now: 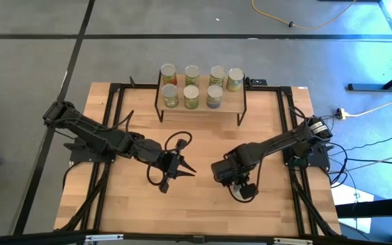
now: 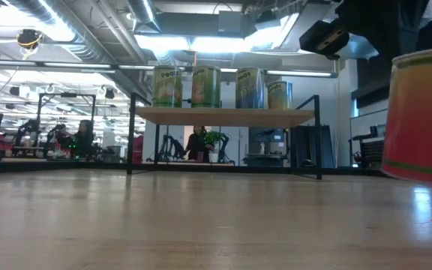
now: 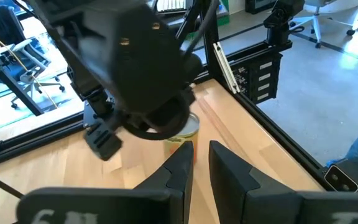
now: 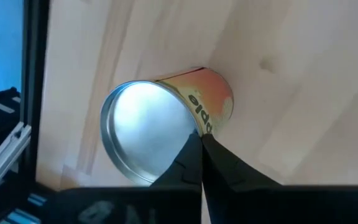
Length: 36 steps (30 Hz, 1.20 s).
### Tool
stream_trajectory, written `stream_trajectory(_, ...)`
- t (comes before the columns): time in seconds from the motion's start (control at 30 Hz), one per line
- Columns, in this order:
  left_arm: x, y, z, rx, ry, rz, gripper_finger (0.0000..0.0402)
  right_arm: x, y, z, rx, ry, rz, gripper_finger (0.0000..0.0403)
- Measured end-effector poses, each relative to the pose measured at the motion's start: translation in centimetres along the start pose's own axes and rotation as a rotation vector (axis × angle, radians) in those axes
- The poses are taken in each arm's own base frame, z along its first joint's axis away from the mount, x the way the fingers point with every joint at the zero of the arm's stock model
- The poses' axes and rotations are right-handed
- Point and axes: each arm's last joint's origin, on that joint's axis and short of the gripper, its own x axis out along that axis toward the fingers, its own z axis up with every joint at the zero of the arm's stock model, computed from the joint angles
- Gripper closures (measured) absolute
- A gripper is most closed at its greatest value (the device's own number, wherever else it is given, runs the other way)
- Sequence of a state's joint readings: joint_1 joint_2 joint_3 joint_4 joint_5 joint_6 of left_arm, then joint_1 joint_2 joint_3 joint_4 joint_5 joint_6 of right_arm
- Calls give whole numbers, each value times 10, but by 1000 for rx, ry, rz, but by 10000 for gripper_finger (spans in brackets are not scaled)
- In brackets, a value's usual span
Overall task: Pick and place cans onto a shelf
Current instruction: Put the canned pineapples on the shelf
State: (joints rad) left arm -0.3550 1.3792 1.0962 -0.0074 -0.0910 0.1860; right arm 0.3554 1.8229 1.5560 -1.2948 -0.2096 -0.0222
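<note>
Seven small label-wrapped tins (image 1: 192,86) stand on the wood-topped black-legged shelf (image 1: 231,105). An orange-red silvery-topped tin (image 4: 166,127) hangs above the desk (image 1: 203,204), held by its rim in the closed right gripper (image 4: 201,149). The left gripper (image 1: 182,168), part-open, holds nothing.

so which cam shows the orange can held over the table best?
Right wrist view: orange can fills the frame, silvery top and label clear, right pincer shut on its rim. Low view shows only its side at the edge. Left wrist view glimpses it under the right arm. High view hides it.
</note>
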Motion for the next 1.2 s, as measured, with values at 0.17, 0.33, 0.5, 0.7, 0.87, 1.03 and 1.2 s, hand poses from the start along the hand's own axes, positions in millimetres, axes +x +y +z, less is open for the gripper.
stream_trajectory(0.17, 0, 0, 0, 0, 0, 0, 358, -17, -8, -1, 1, 0, -14, 403)
stream_trajectory(0.33, 0, 0, 0, 0, 0, 0, 358, -40, -13, 0, -13, -33, -41, 403)
stream_trajectory(0.5, -4, 0, 2, 1, -3, -1, 358, -66, -20, -3, -16, -54, -96, 403)
stream_trajectory(0.7, -24, 1, 10, 9, -18, -2, 358, -99, -31, -10, 9, -86, -178, 403)
stream_trajectory(0.87, -39, 4, 12, -22, 14, 55, 358, -125, -45, -17, 63, -173, -249, 403)
stream_trajectory(1.03, -49, 8, 8, -66, 88, 165, 358, -139, -59, -29, 130, -195, -359, 403)
stream_trajectory(1.2, -54, 9, 7, -65, 111, 189, 358, -154, -75, -45, 195, -225, -401, 403)
